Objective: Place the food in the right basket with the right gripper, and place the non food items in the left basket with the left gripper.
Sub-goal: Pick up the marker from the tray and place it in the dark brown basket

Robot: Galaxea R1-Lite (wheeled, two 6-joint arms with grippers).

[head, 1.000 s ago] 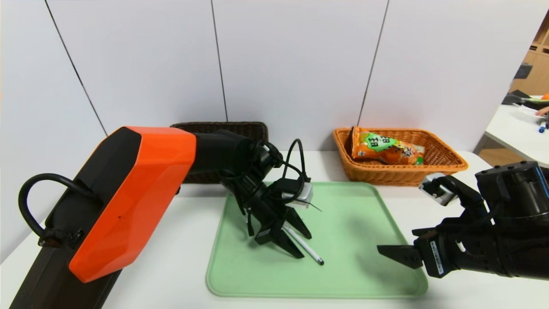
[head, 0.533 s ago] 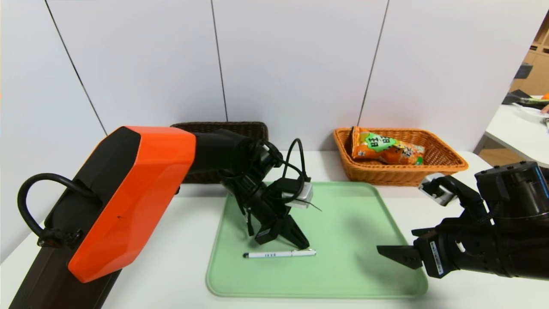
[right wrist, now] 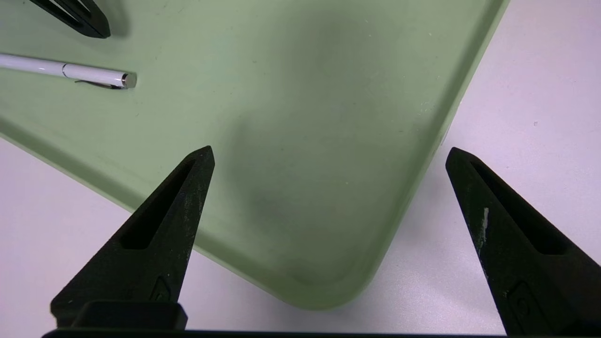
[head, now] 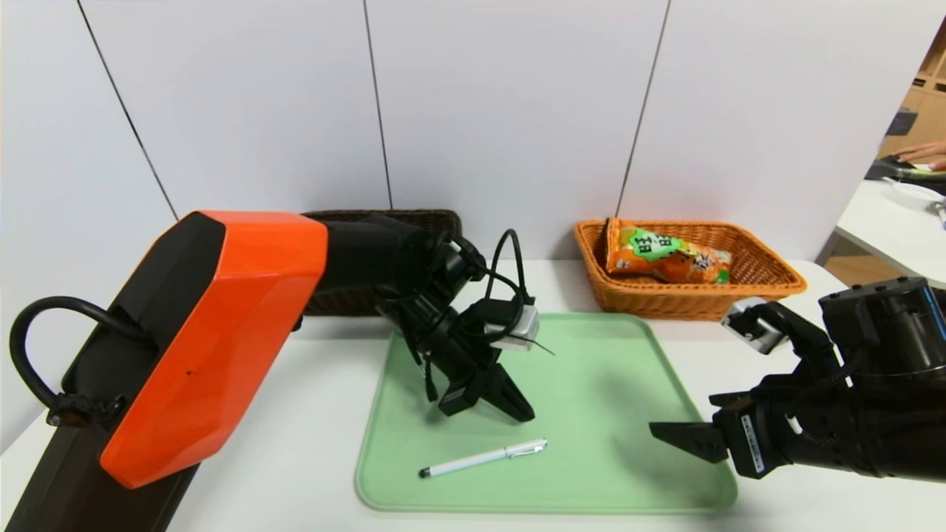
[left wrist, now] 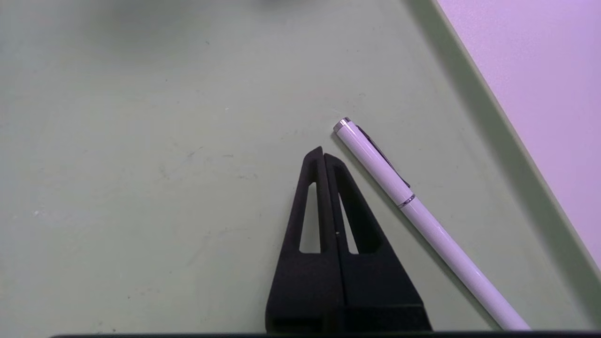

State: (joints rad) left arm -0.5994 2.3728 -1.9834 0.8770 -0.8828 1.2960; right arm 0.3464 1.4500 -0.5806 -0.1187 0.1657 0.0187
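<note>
Beside the slim, glossy white, dark-tipped pen, the left claw is closed, holding nothing.

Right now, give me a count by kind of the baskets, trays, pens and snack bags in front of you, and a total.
Baskets: 2, one dark brown basket and one orange-tan basket
Trays: 1, the green tray
Pens: 1, the white pen, lying on the tray
Snack bags: 1, the orange snack bag, in the orange-tan basket
Total: 5
</note>
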